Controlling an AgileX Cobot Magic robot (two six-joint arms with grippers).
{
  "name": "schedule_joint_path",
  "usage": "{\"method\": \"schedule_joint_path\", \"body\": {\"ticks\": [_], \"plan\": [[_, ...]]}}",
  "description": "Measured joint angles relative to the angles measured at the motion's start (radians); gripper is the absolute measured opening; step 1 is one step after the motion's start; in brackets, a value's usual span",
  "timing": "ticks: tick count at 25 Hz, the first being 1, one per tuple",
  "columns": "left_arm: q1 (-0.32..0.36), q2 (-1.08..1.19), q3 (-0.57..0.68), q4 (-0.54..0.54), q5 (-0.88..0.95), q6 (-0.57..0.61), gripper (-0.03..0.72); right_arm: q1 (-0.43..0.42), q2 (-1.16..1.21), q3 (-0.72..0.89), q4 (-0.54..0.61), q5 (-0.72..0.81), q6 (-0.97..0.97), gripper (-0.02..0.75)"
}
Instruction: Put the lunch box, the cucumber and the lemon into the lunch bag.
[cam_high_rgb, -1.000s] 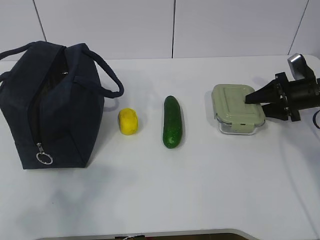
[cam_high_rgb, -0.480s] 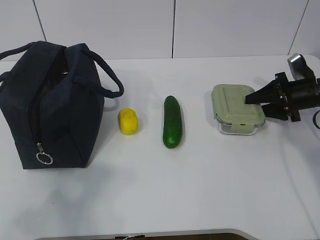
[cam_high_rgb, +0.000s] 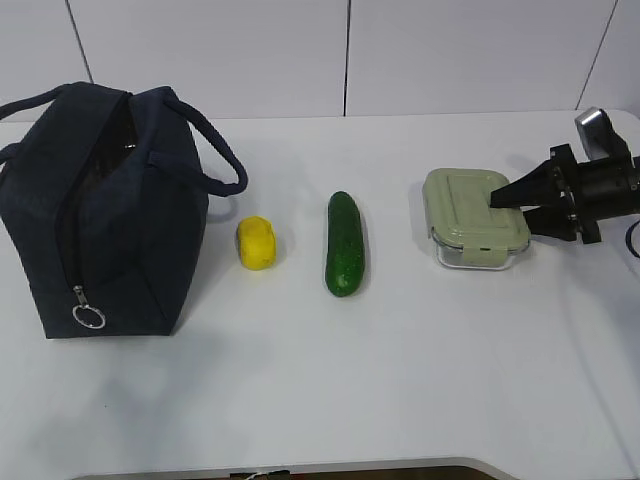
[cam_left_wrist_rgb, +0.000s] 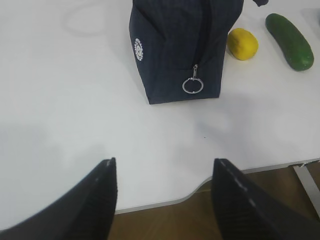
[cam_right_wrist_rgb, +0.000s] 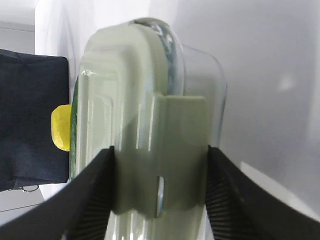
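Observation:
The lunch box (cam_high_rgb: 465, 215) with its sage-green lid stands on the table at the right. My right gripper (cam_high_rgb: 512, 212) reaches in from the right, its jaws closed on the box's right side. In the right wrist view (cam_right_wrist_rgb: 160, 150) its fingers straddle the clip of the lunch box (cam_right_wrist_rgb: 150, 100). The cucumber (cam_high_rgb: 345, 243) lies in the middle, with the lemon (cam_high_rgb: 258, 243) to its left. The navy lunch bag (cam_high_rgb: 110, 210) stands at the far left. My left gripper (cam_left_wrist_rgb: 163, 162) is open and empty over the table's front edge, short of the lunch bag (cam_left_wrist_rgb: 175, 45).
The bag's zipper ring pull (cam_high_rgb: 88, 317) hangs low on its front end, and the two loop handles stand up at the top. The lemon (cam_left_wrist_rgb: 242, 43) and cucumber (cam_left_wrist_rgb: 290, 40) show to the right of the bag in the left wrist view. A white wall runs behind the table.

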Motion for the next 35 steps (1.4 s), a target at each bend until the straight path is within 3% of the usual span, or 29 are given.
{"method": "schedule_joint_path", "body": {"ticks": [35], "plan": [[0.000,0.000,0.000,0.000,0.000,0.000,0.438,0.000,-0.053,0.002,-0.038,-0.027,0.075,0.405]]}}
